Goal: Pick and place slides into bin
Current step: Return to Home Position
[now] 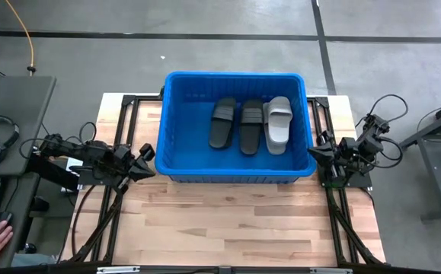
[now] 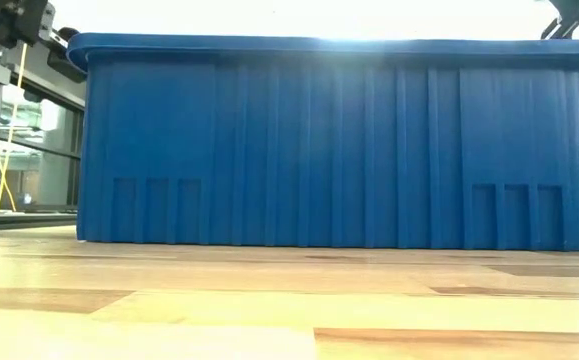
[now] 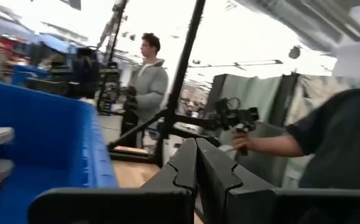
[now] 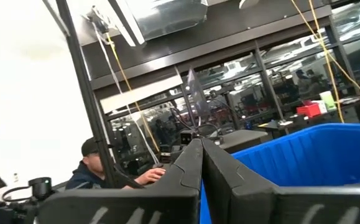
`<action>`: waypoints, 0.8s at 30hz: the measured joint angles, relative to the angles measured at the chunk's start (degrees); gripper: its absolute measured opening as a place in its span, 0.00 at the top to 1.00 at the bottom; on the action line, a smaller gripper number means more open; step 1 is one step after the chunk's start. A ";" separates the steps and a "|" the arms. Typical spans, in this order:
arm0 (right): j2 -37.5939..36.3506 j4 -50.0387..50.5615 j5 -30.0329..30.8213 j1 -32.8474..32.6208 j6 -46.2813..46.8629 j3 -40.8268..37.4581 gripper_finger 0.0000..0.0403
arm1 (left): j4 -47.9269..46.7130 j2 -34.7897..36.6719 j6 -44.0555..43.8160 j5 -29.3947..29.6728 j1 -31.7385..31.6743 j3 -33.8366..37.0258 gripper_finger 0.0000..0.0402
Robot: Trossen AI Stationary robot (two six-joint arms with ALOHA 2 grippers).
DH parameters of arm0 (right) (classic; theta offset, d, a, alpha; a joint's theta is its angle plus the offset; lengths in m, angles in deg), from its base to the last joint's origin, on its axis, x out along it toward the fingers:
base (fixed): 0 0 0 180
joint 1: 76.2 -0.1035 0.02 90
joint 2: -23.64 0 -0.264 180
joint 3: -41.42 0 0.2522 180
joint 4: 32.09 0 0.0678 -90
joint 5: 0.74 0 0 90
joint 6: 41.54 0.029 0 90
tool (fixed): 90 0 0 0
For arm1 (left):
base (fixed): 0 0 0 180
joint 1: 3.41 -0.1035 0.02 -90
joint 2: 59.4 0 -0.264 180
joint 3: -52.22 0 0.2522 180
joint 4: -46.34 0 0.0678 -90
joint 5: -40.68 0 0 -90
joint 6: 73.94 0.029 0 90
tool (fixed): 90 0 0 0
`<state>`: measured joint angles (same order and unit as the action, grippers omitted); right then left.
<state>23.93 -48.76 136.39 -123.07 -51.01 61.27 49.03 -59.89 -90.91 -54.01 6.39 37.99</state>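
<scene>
The wooden bench (image 1: 228, 221) carries the bin (image 1: 235, 75) on its far half. Flanking it, the left pincer (image 1: 145, 160) and right pincer (image 1: 316, 152) hang closed, holding nothing. Inside lie four slides (image 1: 250, 125), two black side by side and two grey, one on the other. They look light and bendy, and the wide strap seems the surest hold.

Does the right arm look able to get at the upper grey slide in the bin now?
Likely yes. The upper grey slide lies uncovered, rightmost in the bin, on the side of the right hand, which sits shut just outside that wall. It must clear the rim and open.
</scene>
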 joint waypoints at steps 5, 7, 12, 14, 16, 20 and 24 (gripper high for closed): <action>0.00 0.52 -1.58 0.00 1.55 0.00 1.00 | -2.20 0.00 -3.23 -4.79 0.00 -0.02 1.00; 0.00 1.33 -1.72 0.00 2.09 0.00 1.00 | -4.35 0.00 -5.21 -5.17 0.00 -0.04 1.00; 0.02 5.42 -2.72 -0.02 5.68 0.02 1.00 | -8.35 -0.02 -6.23 -3.36 -0.02 -0.04 1.00; 0.00 6.84 -2.79 -0.01 7.50 0.02 1.00 | -8.50 -0.02 -5.81 -2.35 -0.02 -0.04 1.00; 0.02 7.56 -3.14 0.00 8.28 0.02 1.00 | -8.56 -0.02 -4.82 -1.41 -0.03 -0.04 1.00; 0.00 5.42 -4.84 0.00 8.13 -1.09 1.00 | -10.31 -0.02 -3.85 -0.37 -0.02 -0.07 1.00; 0.00 1.58 -6.24 -0.02 9.40 -4.60 1.00 | -12.65 -0.02 -4.58 -0.38 -0.02 -0.07 1.00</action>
<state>23.93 -47.18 130.15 -123.09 -41.61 56.66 36.38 -59.91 -95.50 -54.39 6.37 37.92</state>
